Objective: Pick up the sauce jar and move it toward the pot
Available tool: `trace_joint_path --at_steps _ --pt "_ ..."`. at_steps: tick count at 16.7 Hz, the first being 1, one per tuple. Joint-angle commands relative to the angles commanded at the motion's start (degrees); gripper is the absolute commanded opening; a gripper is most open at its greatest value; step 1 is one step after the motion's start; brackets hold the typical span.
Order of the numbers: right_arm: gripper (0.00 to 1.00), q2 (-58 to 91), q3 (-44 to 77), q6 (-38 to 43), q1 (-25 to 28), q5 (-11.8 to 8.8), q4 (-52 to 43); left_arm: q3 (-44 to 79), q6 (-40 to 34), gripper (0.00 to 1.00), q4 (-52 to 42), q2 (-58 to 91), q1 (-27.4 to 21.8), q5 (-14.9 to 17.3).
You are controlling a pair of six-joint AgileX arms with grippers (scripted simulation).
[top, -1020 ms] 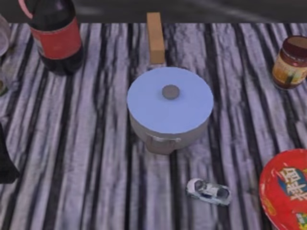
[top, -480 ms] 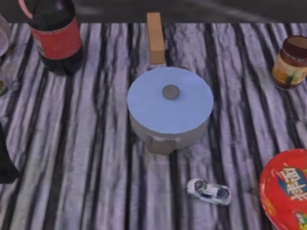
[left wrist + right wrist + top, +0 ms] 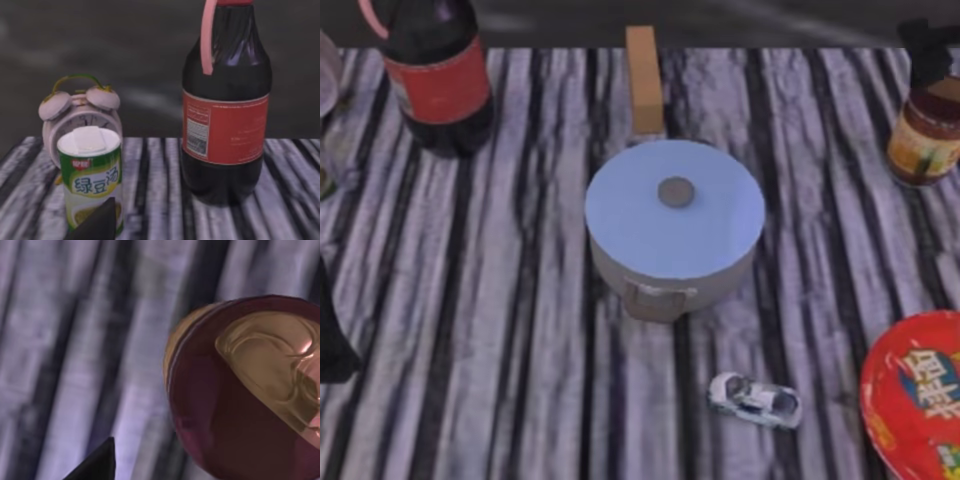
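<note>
- the table (image 3: 520, 300), striped, carries everything; the pot (image 3: 675, 215) sits mid-table with its lid on
- the sauce jar (image 3: 923, 135) stands upright at the table's right edge, well apart from the pot, which lies to its left
- the right gripper (image 3: 930, 45), new in the top view since a second ago, hangs just above and behind the jar lid; whether its fingers are open I cannot tell
- the left gripper (image 3: 330, 340) sits parked at the left edge, far from the jar

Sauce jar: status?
Right claw above sauce jar, no grasp. Left arm parked at table's left edge. Path to pot looks clear.
</note>
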Motion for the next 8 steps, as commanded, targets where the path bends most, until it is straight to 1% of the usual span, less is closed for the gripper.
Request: trace_joint_path --at_steps 4,8 --pt "1.0 8.57 8.29 -1.17 -0.07 0.05 -3.69 0.0 0.0 1.0 0.0 0.0 0.0 0.0" --pt "1.0 9.38 9.06 -1.28 -0.08 0.06 -4.03 0.0 0.0 1.0 0.0 0.0 0.0 0.0"
